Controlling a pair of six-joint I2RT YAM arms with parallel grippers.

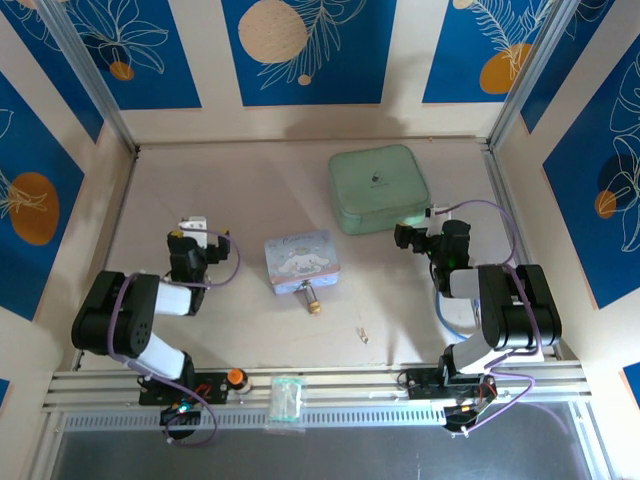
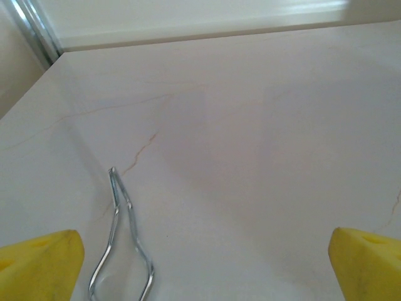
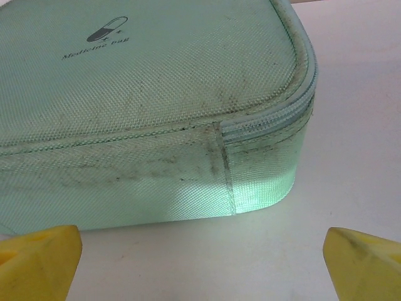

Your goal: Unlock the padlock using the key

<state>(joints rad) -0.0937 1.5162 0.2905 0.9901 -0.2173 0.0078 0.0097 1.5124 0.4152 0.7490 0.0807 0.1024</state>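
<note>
The small brass padlock [image 1: 312, 298] hangs off the near edge of the pale blue cartoon tin [image 1: 301, 261] at the table's middle. The tiny silvery key [image 1: 363, 335] lies alone on the table, nearer the front and right of the padlock. My left gripper [image 1: 192, 226] rests at the left, well away from both, open, with yellow fingertips [image 2: 44, 260] wide apart over bare table. My right gripper [image 1: 432, 213] sits at the right, open, its fingertips [image 3: 363, 254] spread just before the green bag's side.
A mint green medicine bag [image 1: 379, 187] [image 3: 144, 113] lies at the back right, close in front of the right gripper. Silver forceps [image 2: 119, 235] lie on the table by the left fingertip. A small clear packet [image 1: 286, 399] sits on the front rail. Walls close in the table.
</note>
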